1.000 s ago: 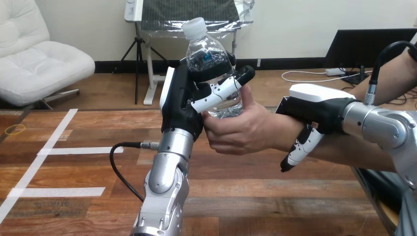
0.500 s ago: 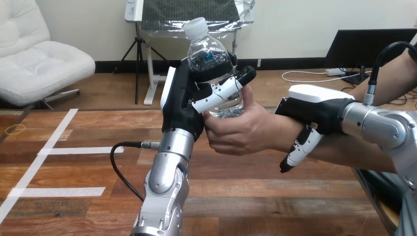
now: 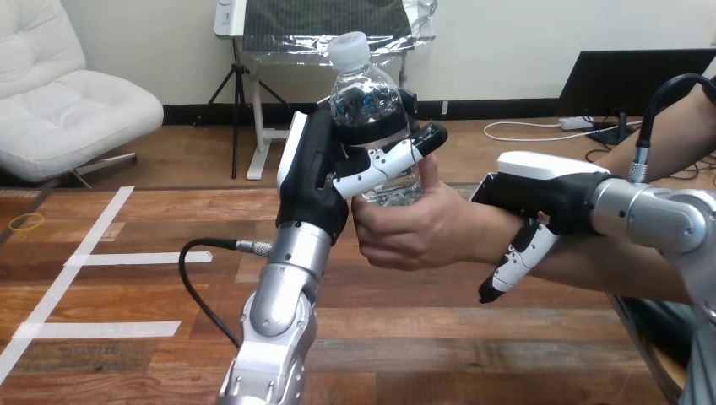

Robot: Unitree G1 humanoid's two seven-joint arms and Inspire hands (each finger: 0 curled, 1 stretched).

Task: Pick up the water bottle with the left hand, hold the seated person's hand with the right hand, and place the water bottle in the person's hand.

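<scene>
— What do we see, biggest first?
— The wooden table [image 3: 422, 337] spreads below us. Our left arm [image 3: 279, 312] stands up from the bottom edge, and our right arm [image 3: 659, 224] enters at the right.
— And the person?
— The person's forearm [image 3: 591, 261] stretches in from the right, above the table. The person's hand [image 3: 414, 228] is wrapped round the lower part of the water bottle [image 3: 371, 101].
— Our own hands?
— Our left hand [image 3: 317, 177] clasps the bottle's middle, fingers [image 3: 380, 160] curled round it, so both hands are on it. Our right hand [image 3: 545, 190] lies over the person's wrist, and we cannot tell whether it grips.
— The bottle itself?
— Upright, held clear above the table, with its white cap [image 3: 349, 49] on top.
</scene>
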